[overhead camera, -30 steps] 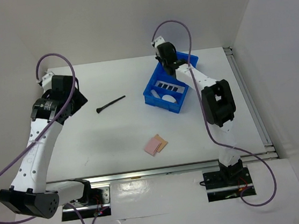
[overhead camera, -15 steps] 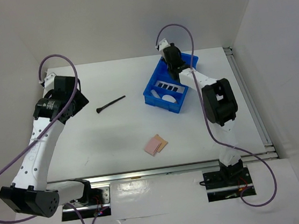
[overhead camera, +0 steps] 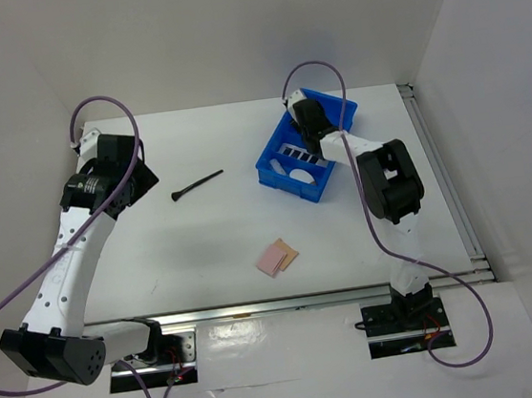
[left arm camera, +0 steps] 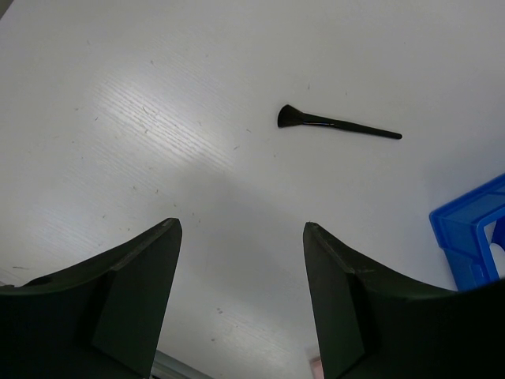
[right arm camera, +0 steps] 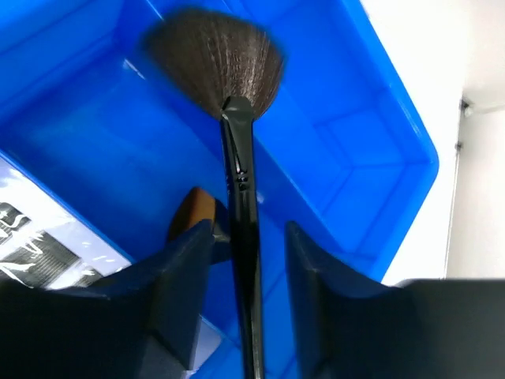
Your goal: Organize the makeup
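Left end effector (left arm camera: pixel 241 225) wide and empty; right end effector (right arm camera: pixel 247 229) parted around the fan brush (right arm camera: pixel 237 158).
The pink pads (overhead camera: pixel 277 256) lie on the worktop (left arm camera: pixel 158 118) well behind both, toward the arm bases. You find the thin black brush (left arm camera: pixel 335 124) just right of the left one. The right one is low in the blue tray (right arm camera: pixel 371 118); its jaws stand wider than the brush handle, bristles ahead, and the sponge (right arm camera: pixel 193 215) and palette (right arm camera: pixel 39 229) are just left of it.

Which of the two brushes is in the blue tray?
The fan brush at the right gripper, bristles inside the blue tray; the other brush lies on the white table, left of it.
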